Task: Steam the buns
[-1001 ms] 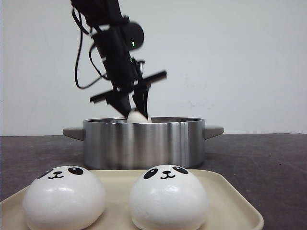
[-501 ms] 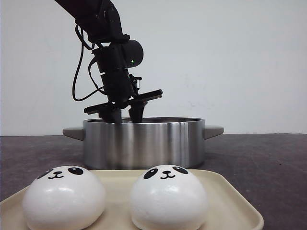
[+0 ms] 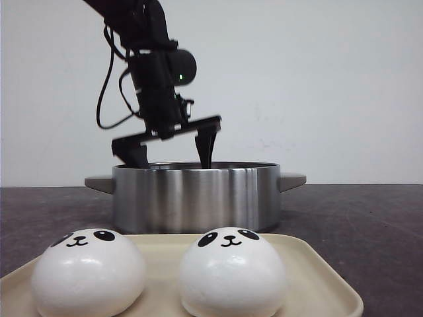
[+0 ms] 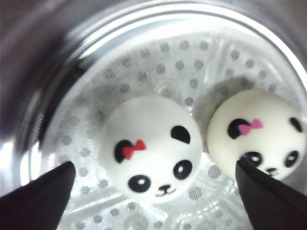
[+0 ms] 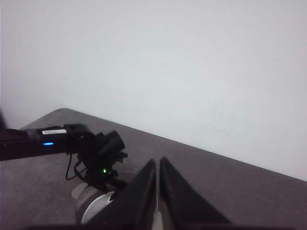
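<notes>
- The left gripper (image 3: 170,150) hung wide open and empty over the pot (image 3: 195,197), two buns (image 4: 152,147) below it.
- The right gripper (image 5: 158,187) was closed, empty.
- Next likely: fetch a tray (image 3: 317,277) bun (image 3: 232,272).

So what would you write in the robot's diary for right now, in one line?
step: left gripper open over pot | inside: two buns | tray: two buns | right gripper shut
</notes>
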Action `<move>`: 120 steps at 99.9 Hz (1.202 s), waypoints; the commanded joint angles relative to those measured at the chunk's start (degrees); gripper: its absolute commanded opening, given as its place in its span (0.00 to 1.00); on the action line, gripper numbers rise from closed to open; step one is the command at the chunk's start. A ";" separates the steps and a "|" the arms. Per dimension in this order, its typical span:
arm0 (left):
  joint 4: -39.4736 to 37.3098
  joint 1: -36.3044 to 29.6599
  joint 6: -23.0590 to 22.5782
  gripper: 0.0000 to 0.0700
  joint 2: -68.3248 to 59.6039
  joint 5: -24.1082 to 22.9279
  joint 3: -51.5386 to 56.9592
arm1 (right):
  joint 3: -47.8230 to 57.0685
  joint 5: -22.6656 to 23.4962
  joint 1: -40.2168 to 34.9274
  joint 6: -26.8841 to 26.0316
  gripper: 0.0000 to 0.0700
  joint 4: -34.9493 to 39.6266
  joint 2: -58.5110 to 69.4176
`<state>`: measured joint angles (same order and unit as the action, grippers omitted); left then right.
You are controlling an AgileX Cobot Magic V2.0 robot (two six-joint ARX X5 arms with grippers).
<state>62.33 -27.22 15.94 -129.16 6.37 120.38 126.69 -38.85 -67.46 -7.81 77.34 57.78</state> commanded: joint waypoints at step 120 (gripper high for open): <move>22.45 -11.47 -8.20 1.00 46.99 -13.05 41.70 | -26.64 20.68 3.58 -22.88 0.01 -2.21 16.74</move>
<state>81.54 -38.17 8.45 -84.58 -6.31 161.99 99.15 -18.90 -63.33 -28.40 73.63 72.51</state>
